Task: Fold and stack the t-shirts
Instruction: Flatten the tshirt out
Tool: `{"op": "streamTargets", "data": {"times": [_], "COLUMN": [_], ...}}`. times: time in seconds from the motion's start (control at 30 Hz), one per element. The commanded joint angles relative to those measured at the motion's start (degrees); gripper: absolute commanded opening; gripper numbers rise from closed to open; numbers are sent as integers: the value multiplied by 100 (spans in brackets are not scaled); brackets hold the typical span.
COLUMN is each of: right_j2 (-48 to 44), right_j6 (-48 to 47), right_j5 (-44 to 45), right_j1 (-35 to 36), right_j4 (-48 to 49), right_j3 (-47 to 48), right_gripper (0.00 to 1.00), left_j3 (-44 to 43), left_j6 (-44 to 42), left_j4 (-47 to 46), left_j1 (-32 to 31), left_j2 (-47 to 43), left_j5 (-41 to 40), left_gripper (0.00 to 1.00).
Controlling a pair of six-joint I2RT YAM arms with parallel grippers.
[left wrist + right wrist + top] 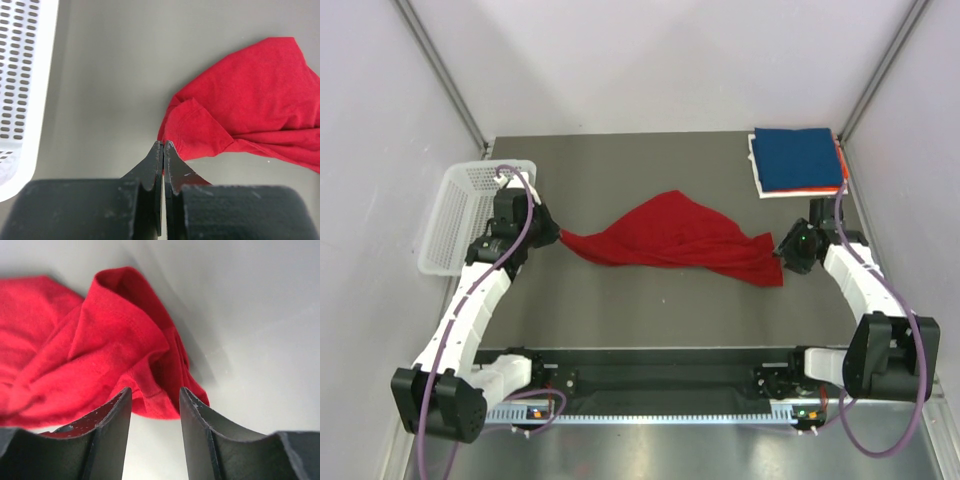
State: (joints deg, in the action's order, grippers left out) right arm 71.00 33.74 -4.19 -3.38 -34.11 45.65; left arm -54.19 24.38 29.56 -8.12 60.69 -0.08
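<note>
From above, the red t-shirt (675, 240) lies crumpled in the middle of the desk (650, 320), pulled out to a narrow corner on each side. The left gripper (552, 237) is at the left corner and the right gripper (785, 250) is just beside the right corner. At the far right corner of the desk there is a folded stack. The dark blue t-shirt (800, 158) is on top, and under it show an edge of the white t-shirt (757, 172) and an edge of the orange t-shirt (842, 160). A white mesh basket (460, 215) stands at the left side.

In the left wrist view, the two fingers (150, 170) are pressed together and they pinch a thin edge of the red cloth at their tips. The basket wall is at the left.

In the right wrist view, the fingers (112, 420) stand apart. The red corner lies on the desk between and ahead of them, not clamped.
</note>
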Motion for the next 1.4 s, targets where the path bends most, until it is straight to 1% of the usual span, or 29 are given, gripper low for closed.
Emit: {"op": "streamTargets", "data": {"times": [0.0,0.23,0.3,0.53,0.73,0.83,0.93,1.03,1.13,1.2,1.27,1.37], "right_j2": [-17,45,80,554,897,1047,1205,1223,1022,977,1038,1310], "right_j6": [966,2118,2312,2936,3165,3262,3184,3008,3033,3104,3244,3288], "right_j5": [383,383,559,446,436,471,524,559,542,603,665,586], "right_j1": [56,100,109,188,197,197,197,197,197,197,197,197], "right_j4": [-691,-1124,-1194,-1107,-1001,-967,-966,-1054,-1282,-1642,-2036,-2222], "right_j3": [436,629,647,630,647,656,708,779,918,1094,1384,1692], "right_gripper": [43,43,43,44,43,40,37,37,40,43,44,43], "left_j3": [-100,-30,-4,40,67,84,102,111,120,120,137,181], "left_j6": [67,102,111,128,111,111,111,84,84,93,111,137], "left_j4": [-328,-416,-434,-513,-530,-574,-583,-566,-566,-566,-566,-583], "left_j1": [30,30,30,30,30,30,30,30,30,30,30,30], "left_j2": [-65,-127,-127,-118,-110,-101,-110,-83,-101,-92,-136,-188], "left_j5": [210,306,324,377,403,403,403,403,412,421,429,447], "left_gripper": [0,0,0,0,0,0,0,0,0,0,0,0]}}
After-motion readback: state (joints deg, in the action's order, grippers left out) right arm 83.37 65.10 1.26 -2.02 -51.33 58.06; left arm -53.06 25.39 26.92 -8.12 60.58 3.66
